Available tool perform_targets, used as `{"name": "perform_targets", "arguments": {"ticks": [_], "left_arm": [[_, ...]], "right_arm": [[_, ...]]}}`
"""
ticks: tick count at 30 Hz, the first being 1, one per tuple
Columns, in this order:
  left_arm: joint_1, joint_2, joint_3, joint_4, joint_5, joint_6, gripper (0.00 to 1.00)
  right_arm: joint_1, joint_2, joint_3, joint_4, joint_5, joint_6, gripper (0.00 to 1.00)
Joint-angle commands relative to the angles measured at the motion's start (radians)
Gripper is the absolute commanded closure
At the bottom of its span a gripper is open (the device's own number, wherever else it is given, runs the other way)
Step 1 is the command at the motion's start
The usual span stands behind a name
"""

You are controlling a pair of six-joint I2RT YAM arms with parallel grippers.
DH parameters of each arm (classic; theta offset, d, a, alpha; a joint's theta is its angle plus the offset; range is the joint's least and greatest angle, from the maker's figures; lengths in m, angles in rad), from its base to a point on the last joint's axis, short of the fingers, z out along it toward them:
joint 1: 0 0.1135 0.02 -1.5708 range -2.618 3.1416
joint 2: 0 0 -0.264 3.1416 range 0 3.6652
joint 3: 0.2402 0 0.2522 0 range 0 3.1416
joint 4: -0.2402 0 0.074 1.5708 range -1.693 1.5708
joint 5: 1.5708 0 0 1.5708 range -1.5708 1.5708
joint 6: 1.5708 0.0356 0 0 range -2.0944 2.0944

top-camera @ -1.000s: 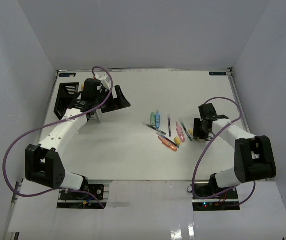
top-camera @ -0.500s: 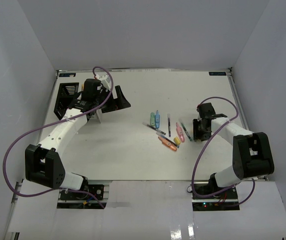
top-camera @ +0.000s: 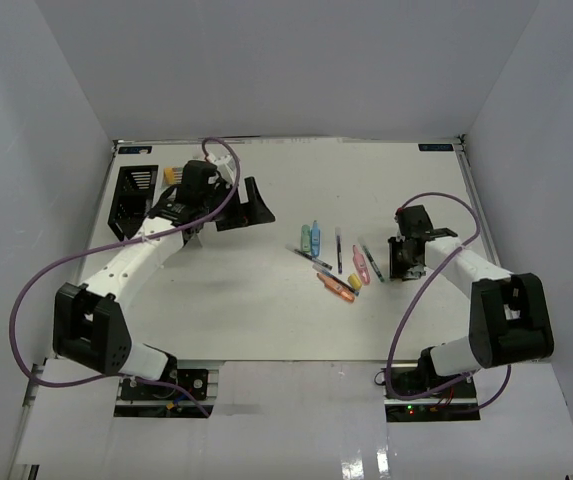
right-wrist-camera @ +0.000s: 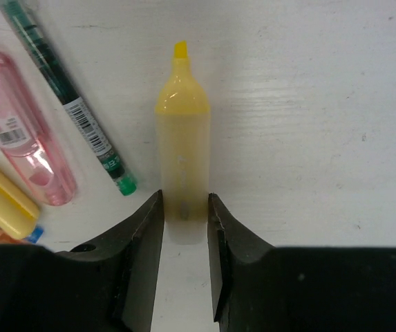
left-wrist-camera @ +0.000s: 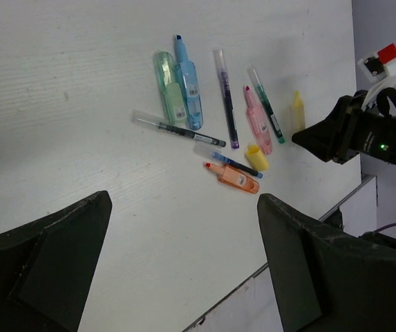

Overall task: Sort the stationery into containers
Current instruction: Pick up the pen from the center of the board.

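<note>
Black organizer sits left, contents unclear; right claw pinches yellow marker

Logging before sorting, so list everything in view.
blue marker: one, blue, mid-table cluster
green marker: one, green, against the blue
pink marker: one, pink, beside a pen
orange marker: one, orange, cluster's near edge
yellow marker: one, yellow, between right fingers
yellow cap: one, yellow, near pink marker
pens: four, purple, green, blue, clear, same cluster
black organizer: one, black, far left
table: one, white
left end effector: one, black, open, empty
right end effector: one, black, closed on yellow marker
</note>
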Motion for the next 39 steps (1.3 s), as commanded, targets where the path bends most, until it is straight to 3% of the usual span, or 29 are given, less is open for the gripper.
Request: {"name": "perform_targets", "arguments": {"ticks": [1,6,13,17,24,33,39], "left_arm": [[-0.069,0.020,0.022,0.002,0.006,-0.044,0.02],[-0.186,0.069,0.047,0.001,-0.074,-0.081,0.02],[-0.200,0.063,0.067,-0.014,-0.206,-0.102,0.03],[-0.200,0.041,0.033,0.027,-0.153,-0.137,0.06],[-0.202,-0.037,-0.149,0.338,0.038,-0.269,0.14],[-0.231,-0.090,-0.197,0.561,0.032,-0.349,0.28],[-0.272,-0.061,-0.176,0.599,-0.007,-0.360,0.40]], "right_arm": [[0.007,-0.096,0.052,-0.023,0.007,0.008,0.92],[0.012,-0.212,0.051,-0.022,-0.042,-0.006,0.92],[0.127,-0.304,0.035,-0.002,-0.121,0.020,0.92],[0.214,-0.318,0.029,0.059,-0.167,0.085,0.92],[0.355,-0.352,-0.008,0.288,-0.196,0.230,0.92],[0.458,-0.329,0.005,0.486,-0.136,0.344,0.92],[0.490,-0.289,0.034,0.543,-0.100,0.381,0.92]]}}
